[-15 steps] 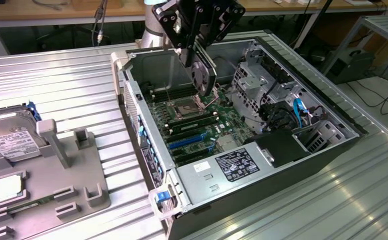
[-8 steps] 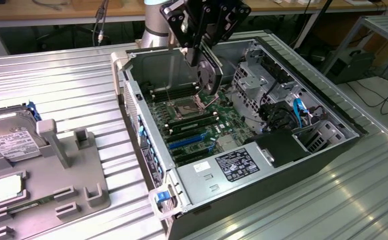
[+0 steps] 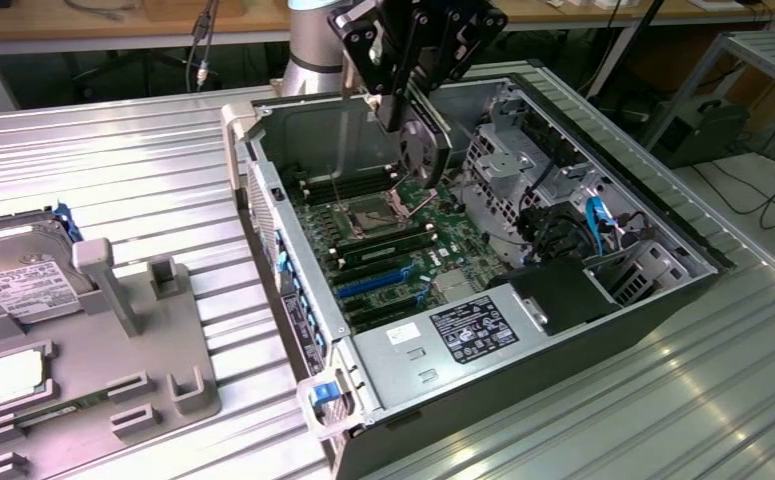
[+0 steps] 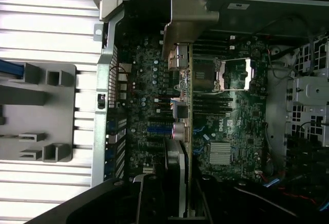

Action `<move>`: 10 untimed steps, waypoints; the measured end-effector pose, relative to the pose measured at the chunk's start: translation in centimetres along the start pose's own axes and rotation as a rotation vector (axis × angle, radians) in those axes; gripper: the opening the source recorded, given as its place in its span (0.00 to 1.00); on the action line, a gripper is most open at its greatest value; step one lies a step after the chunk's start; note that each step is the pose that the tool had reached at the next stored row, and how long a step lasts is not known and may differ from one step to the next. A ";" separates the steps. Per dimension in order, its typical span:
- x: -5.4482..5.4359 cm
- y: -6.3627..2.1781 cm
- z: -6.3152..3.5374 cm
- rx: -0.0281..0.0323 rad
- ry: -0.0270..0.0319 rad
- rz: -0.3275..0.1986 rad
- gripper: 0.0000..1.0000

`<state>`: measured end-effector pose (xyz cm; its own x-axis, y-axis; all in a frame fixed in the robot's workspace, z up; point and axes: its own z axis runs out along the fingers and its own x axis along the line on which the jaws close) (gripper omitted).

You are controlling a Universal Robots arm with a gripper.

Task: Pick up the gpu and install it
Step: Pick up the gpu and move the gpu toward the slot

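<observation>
Gpu (image 3: 423,150) hangs on edge over the motherboard (image 3: 387,235), toward twelve o'clock of the open case (image 3: 654,240) in the exterior view. The gripper (image 3: 398,112) jaws pinch its upper edge (probably so its lower edge can meet the blue slots (image 3: 367,285) at six o'clock).

The table (image 3: 134,170) is ribbed, bare metal with a dull silver sheen. The computer case (image 3: 275,235) is thin grey sheet metal, matt, with punched holes. Inside it, the motherboard (image 4: 231,121) is a dark green, slightly glossy board. The gpu (image 4: 187,23) has a smooth, brushed-looking metal end plate and a black edge that may be plastic; the view is too dim to be sure. The holder (image 3: 120,390) looks like matt grey plastic. The hard drive (image 3: 20,270) is silvery metal with a white paper label, and the processor chip (image 3: 16,375) has a smooth metal top.
</observation>
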<state>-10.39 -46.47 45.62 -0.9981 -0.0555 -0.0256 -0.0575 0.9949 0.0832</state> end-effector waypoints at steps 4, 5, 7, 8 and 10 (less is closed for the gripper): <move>-0.3 -0.02 0.01 -0.0001 0.0000 0.000 0.28; -0.4 -0.02 0.01 0.0000 0.0000 0.000 0.28; -0.5 -0.03 0.01 -0.0001 -0.0001 0.000 0.28; -0.6 -0.04 0.02 0.0000 0.0000 0.000 0.28; -0.8 -0.05 0.02 -0.0001 -0.0001 0.000 0.28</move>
<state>-9.59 -46.48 45.61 -0.9981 -0.0556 -0.0257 -0.0575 0.9949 0.0834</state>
